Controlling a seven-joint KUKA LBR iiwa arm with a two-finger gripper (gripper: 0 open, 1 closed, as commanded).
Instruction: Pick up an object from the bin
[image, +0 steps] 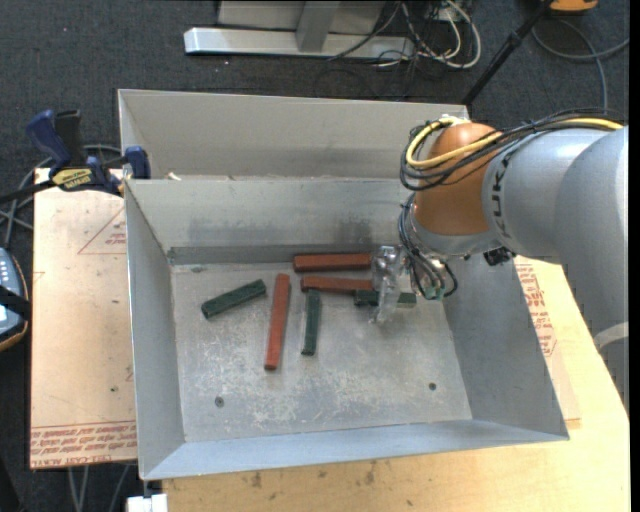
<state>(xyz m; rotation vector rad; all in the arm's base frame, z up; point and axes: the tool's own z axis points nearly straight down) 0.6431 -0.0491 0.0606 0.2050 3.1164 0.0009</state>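
Observation:
My gripper (382, 288) is low over the bin floor, right of centre, and stands open. The right end of a red-brown bar (333, 284) lies level with the gap between its fingers. A short dark green piece (365, 298) sits just under that end, close to the lower finger. A second red-brown bar (333, 262) lies parallel just behind, its right end near the upper finger (386, 262). Nothing is lifted.
A dark green bar (311, 322) and a longer red bar (277, 322) lie side by side, pointing front to back, left of the gripper. Another dark green bar (234, 298) lies slanted further left. The arm with its orange cover hangs over the bin's right side.

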